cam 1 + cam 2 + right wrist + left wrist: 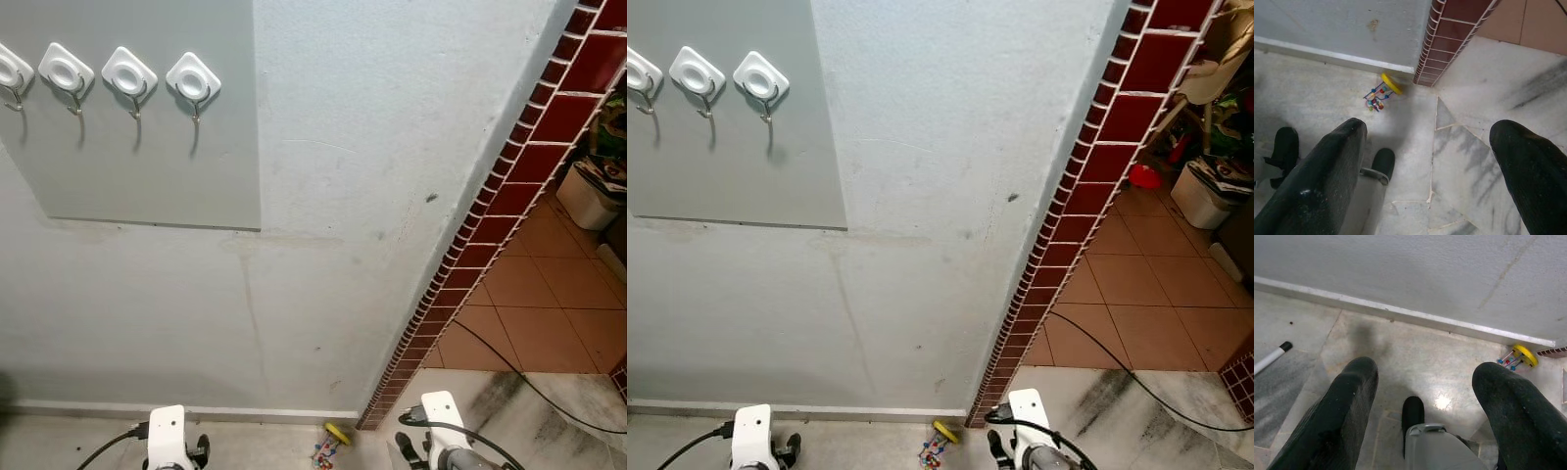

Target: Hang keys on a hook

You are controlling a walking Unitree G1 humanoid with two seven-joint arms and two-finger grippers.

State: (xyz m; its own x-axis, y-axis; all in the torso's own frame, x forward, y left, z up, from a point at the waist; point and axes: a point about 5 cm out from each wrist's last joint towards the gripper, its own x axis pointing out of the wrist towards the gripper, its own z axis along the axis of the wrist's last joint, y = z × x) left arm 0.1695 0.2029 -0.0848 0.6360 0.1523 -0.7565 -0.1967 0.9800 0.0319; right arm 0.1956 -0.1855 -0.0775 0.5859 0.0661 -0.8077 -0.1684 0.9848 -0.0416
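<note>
You are facing a pale grey wall [392, 147] that takes up most of the head views, with a strip of dark red tiles [490, 211] running diagonally down its right edge and an orange tiled floor [549, 313] beyond it at the right. A smoother grey panel [147, 147] sits in the upper left of the frame, and a row of white hooks [193, 80] is mounted along its top; every hook you can see there is bare.

The task looks barely begun. The keys [1382, 93], a small bunch on a yellow tag with coloured beads, lie on the marble floor [1474, 161] at the bottom centre of the head views, touching or just beside the foot of the wall near the red tile corner. Picking them up and carrying them to a hook are both left to do.

Both arms hang low at the bottom edge of the frame, pointing down at the floor. The left gripper [1425, 396] has its two black fingers spread wide and holds nothing. The right gripper [1432, 161] is likewise spread wide and empty, with the keys lying well ahead of its fingertips.
</note>
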